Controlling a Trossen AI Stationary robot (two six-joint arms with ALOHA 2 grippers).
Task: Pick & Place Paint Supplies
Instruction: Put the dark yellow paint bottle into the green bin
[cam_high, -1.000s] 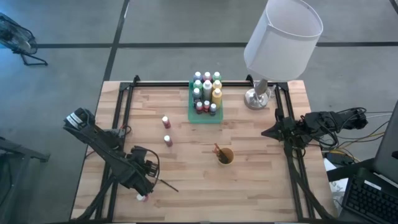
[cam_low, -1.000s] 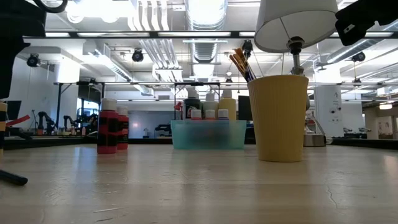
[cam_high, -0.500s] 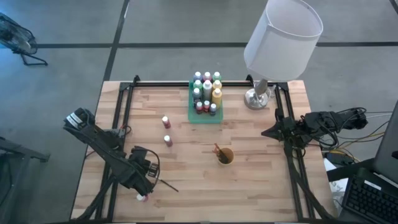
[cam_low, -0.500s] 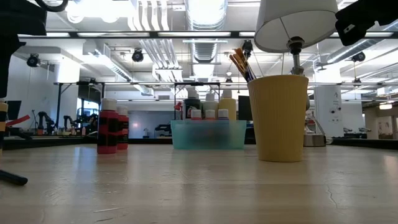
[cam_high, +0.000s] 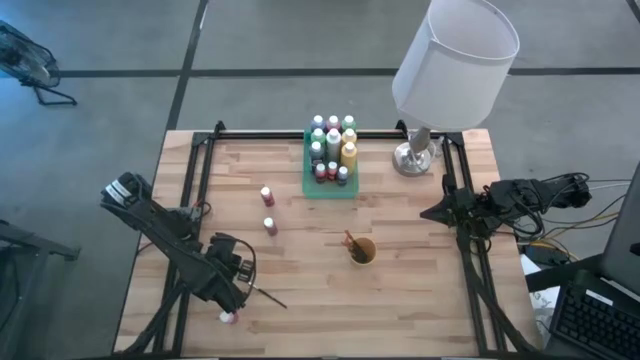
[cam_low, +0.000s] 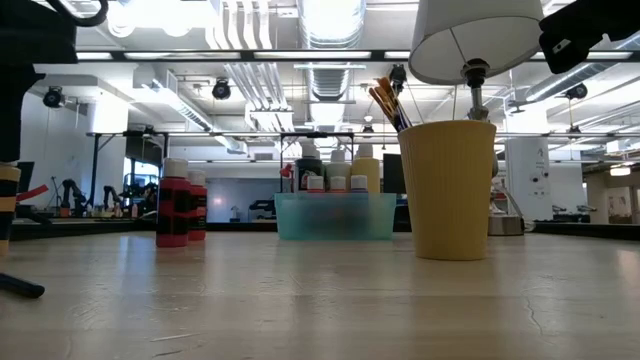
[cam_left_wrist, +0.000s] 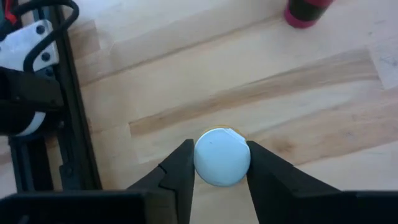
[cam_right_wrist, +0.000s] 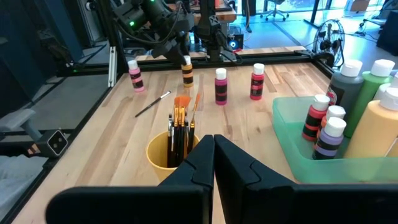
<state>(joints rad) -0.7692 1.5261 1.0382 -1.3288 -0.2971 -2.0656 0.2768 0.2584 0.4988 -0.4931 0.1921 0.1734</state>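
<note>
- Left gripper (cam_left_wrist: 219, 167) working low at its own near corner of the table (cam_high: 400, 300); jaws are now closing in on a small paint bottle (cam_left_wrist: 222, 157) — the pale round cap is sitting squarely between the two dark fingers (cam_left_wrist: 180, 171), both looking pressed against it.
- Change over the last second: the jaws were standing wide and have drawn in around the cap. Arm position over the table looks the same across the overhead views; only the fingers have moved.
- Reading this as the grasp just made — bottle is seized but not yet lifting; it is resting upright on the wood.
- Just beside the gripper, on its tray-facing side: a loose paintbrush (cam_high: 265, 296) lying flat. On the other side, near the table edge, a pink bottle (cam_high: 229, 318) standing.
- Further ahead of the gripper: two red bottles (cam_high: 266, 196) standing apart from the rest, well short of the green tray (cam_high: 330, 189), which is already holding many bottles.
- Yellow cup (cam_high: 362, 251) with brushes sitting well off from the gripper, toward the other arm.
- Right gripper (cam_right_wrist: 213, 149) parked at its side of the table, fingers clamped together on nothing.
- Next move, by judgement: lift straight up, carry across to the tray.
</note>
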